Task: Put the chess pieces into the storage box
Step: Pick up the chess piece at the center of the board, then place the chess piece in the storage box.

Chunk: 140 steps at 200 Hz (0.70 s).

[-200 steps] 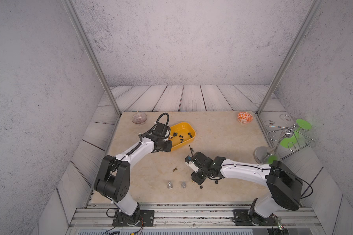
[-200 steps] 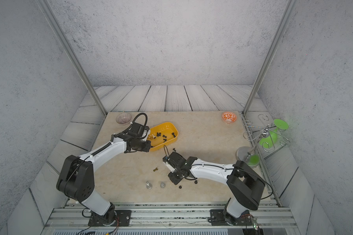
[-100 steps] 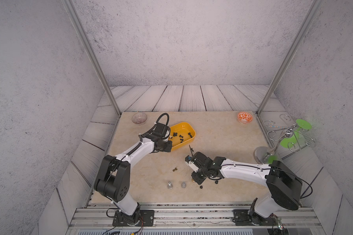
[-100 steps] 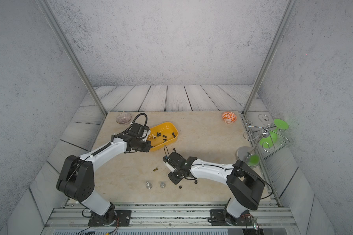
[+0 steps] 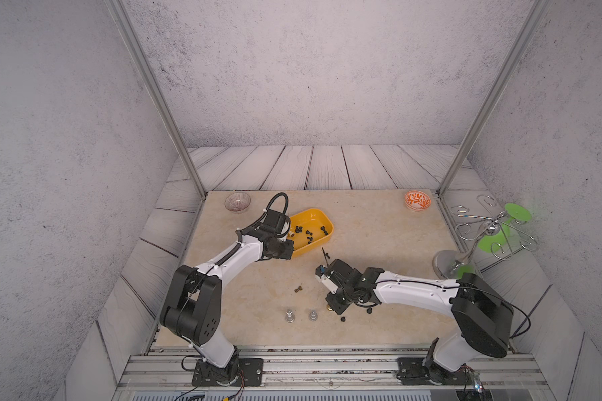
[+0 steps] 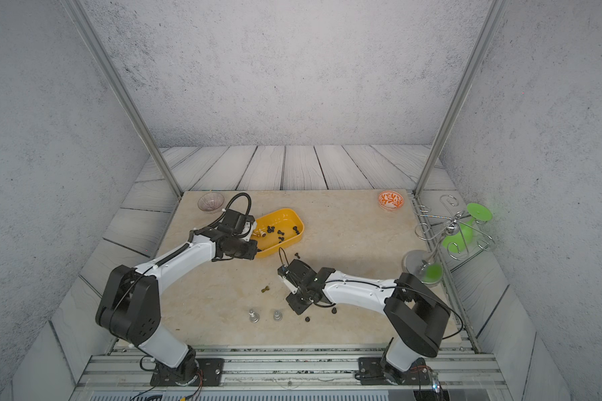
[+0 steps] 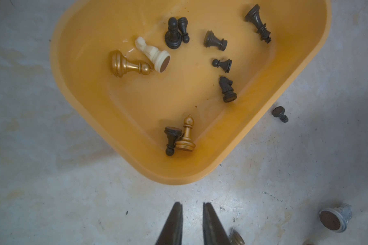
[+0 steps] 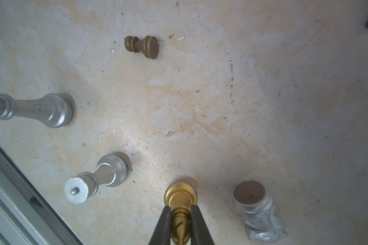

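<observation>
The yellow storage box (image 5: 312,214) (image 6: 283,213) (image 7: 77,70) holds several chess pieces: black ones, two gold ones and a cream knight (image 7: 152,53). My left gripper (image 7: 192,211) hovers just off the box's near corner, narrowly open, nothing between its fingers. My right gripper (image 8: 180,209) is shut on an upright gold piece (image 8: 180,196) near the table's front. On the table there are two standing silver pieces (image 5: 289,316) (image 5: 312,315), a fallen silver one (image 8: 255,209), a small brown-gold pawn (image 5: 298,288) (image 8: 141,45) and two black pawns (image 5: 343,319) (image 5: 369,310). A further black pawn (image 7: 279,113) lies beside the box.
A clear ribbed bowl (image 5: 237,202) stands at the back left and an orange-patterned bowl (image 5: 417,200) at the back right. A wire stand with green discs (image 5: 490,232) stands on the table's right edge. A metal rail (image 5: 327,357) runs along the front.
My right gripper's fingers have closed onto the gold piece. Both arms stay where they were.
</observation>
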### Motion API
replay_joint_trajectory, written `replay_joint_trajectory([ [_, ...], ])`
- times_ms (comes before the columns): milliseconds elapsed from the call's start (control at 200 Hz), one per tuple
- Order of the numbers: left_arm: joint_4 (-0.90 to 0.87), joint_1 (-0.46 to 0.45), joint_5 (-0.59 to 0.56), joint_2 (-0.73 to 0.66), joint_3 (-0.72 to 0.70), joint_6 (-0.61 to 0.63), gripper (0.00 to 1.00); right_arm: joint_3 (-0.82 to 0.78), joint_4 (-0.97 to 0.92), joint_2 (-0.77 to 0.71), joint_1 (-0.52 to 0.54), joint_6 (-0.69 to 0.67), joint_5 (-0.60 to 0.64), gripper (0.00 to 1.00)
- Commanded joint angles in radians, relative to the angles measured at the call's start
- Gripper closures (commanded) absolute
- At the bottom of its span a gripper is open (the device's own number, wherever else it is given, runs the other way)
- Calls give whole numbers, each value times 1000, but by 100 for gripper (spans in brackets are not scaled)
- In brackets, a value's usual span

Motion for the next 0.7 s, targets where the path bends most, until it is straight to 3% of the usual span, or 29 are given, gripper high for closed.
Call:
replay_joint_trajectory([
  [0, -7, 8, 4, -32, 1, 0, 78, 40, -23, -21, 3, 7, 36, 85],
  [200, -8, 8, 3, -57, -11, 1, 78, 90, -53, -67, -24, -38, 64, 85],
  [405, -8, 8, 9, -91, -31, -5, 78, 162, -51, -92, -120, -93, 36, 85],
  [696, 6, 8, 24, -153, -83, -13, 78, 349, -35, 7, -293, -173, -38, 85],
])
